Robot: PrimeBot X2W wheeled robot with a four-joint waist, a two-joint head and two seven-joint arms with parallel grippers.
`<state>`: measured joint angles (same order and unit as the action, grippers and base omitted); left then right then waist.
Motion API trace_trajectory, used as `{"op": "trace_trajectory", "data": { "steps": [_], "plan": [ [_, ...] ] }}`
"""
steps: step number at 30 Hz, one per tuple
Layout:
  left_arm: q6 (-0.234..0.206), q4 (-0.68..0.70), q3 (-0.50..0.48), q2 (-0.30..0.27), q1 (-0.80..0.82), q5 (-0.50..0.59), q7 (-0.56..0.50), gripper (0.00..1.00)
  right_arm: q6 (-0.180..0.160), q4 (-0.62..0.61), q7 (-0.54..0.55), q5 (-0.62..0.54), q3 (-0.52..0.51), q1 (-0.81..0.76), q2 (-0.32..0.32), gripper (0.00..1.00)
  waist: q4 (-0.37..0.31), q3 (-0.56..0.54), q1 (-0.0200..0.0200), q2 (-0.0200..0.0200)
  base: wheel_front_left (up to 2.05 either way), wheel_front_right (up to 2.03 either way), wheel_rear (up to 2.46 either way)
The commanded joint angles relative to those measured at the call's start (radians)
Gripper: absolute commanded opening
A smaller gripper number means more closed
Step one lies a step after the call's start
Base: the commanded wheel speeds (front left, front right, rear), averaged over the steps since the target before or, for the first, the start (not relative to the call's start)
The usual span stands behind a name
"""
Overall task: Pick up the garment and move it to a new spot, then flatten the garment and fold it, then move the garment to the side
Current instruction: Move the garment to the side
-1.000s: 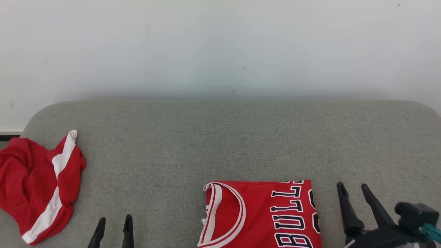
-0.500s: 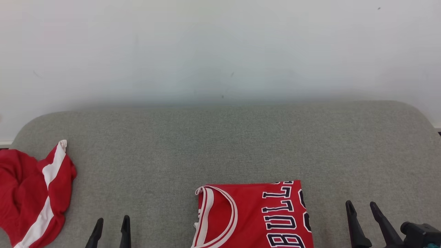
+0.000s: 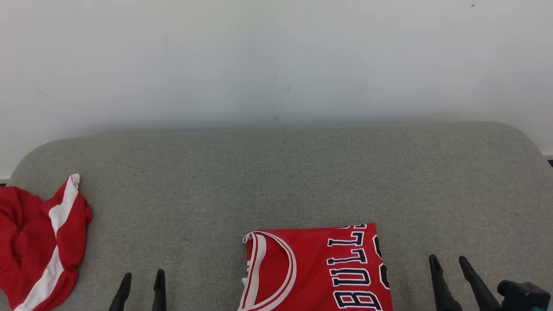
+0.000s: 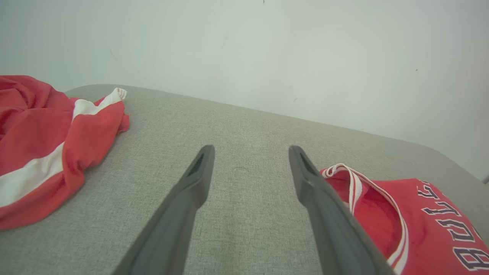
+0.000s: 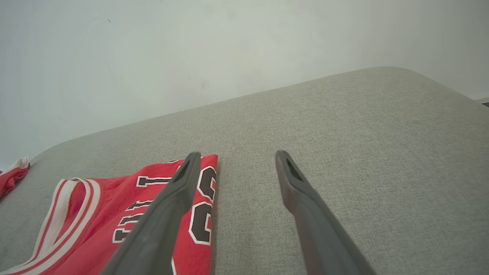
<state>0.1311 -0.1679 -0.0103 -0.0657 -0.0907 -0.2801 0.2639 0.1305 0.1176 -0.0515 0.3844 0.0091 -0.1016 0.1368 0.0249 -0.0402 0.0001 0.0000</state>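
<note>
Both pairs of jaws are long, tapered, matte charcoal, with slotted tips.

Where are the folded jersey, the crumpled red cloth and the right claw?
folded jersey (image 3: pixel 313 261), head view, red chest area.
crumpled red cloth (image 3: pixel 26 242), head view, red fabric beside the stripe.
right gripper (image 3: pixel 447 258), head view, between its fingertips.

We see the cushion (image 3: pixel 276 172) covered in coarse grey woven cloth, matt. On it, the jersey (image 3: pixel 311 263) is smooth red cloth; left of the jersey, the crumpled red garment (image 3: pixel 30 242) looks soft, matt cloth.
</note>
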Motion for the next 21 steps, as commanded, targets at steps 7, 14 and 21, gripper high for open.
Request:
{"op": "trace_trajectory", "data": {
  "steps": [7, 14, 21],
  "plan": [
    [-0.001, 0.005, 0.003, 0.004, 0.015, 0.007, 0.000, 1.00, 0.000, -0.009, 0.007, -0.002, -0.007, 0.013, -0.001, 1.00, 0.002, 0.012, -0.0001, 0.0000, 0.00, 0.00, 0.00],
    [-0.001, 0.006, 0.002, 0.004, 0.018, 0.009, 0.000, 1.00, 0.001, -0.005, 0.016, 0.009, -0.005, 0.015, -0.009, 1.00, 0.000, 0.015, -0.0001, 0.0000, 0.00, 0.00, 0.00],
    [-0.001, 0.008, 0.005, 0.008, 0.019, 0.006, 0.000, 1.00, 0.000, -0.013, 0.128, 0.028, 0.017, 0.043, -0.001, 1.00, 0.008, 0.018, -0.0001, 0.0000, 0.00, 0.00, 0.00]
  ]
}}
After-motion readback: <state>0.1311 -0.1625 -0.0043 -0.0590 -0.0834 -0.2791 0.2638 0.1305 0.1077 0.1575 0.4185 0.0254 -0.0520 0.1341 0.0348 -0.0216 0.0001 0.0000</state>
